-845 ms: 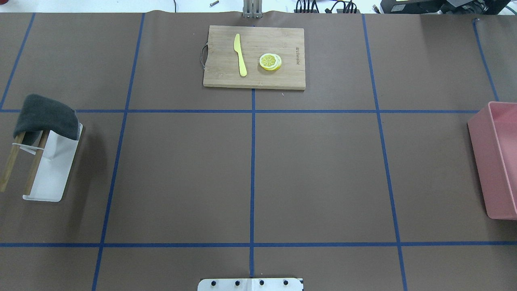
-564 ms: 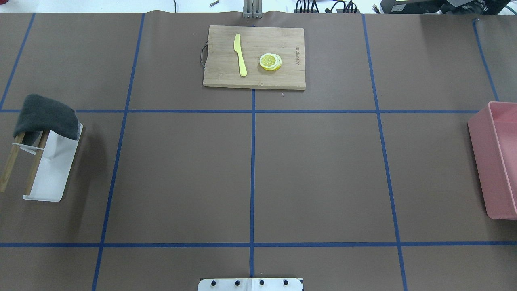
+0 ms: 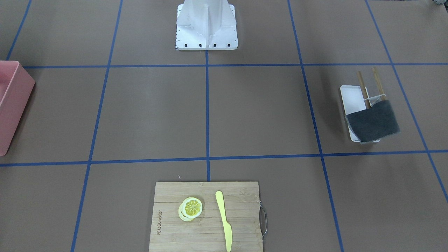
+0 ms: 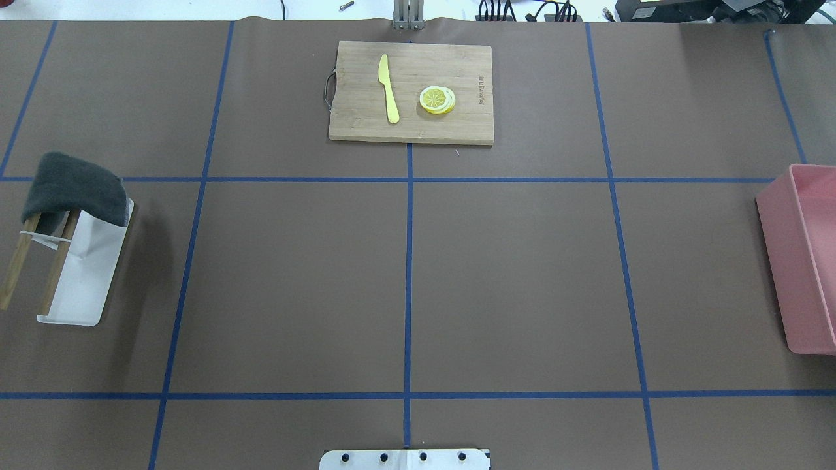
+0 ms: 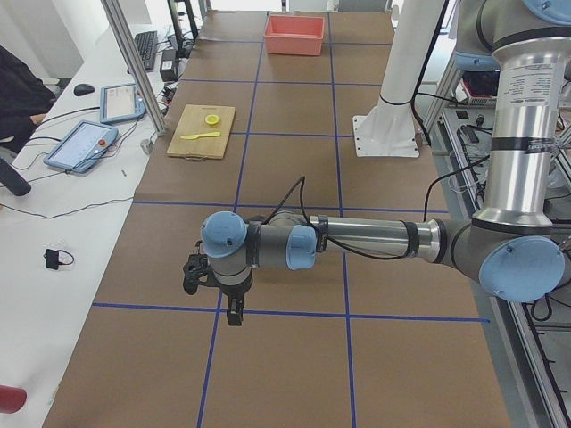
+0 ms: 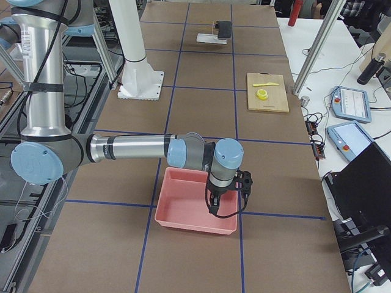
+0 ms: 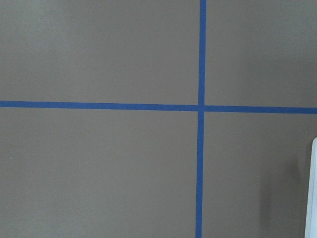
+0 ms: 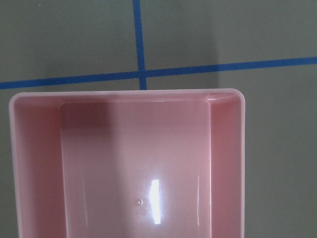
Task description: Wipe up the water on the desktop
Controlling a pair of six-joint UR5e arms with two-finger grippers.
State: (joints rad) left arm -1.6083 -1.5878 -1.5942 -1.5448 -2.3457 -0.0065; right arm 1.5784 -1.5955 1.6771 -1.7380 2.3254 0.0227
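Surface: the brown surface, ruled into big rectangles by blue tape, fills the overhead view and carries everything listed here.
Left arm: it stretches out low over the end of the surface on the robot's left. The left gripper points down above a tape crossing, clear of the paper. Whether its fingers are apart or together cannot be told from the side view.
Right arm: it reaches over the opposite end, where the right gripper hangs above the pink bin. Its wrist camera looks straight into the bin's glossy interior. The state of its fingers cannot be told either.
Cloth: a dark grey cloth is draped over the top of a wooden rack standing on a white tray, at the left edge.
Cutting board: a bamboo board lies at the far middle edge. It carries a yellow knife and, just beside it, a stack of lemon slices.
Base: a white mounting plate sits at the near middle edge.
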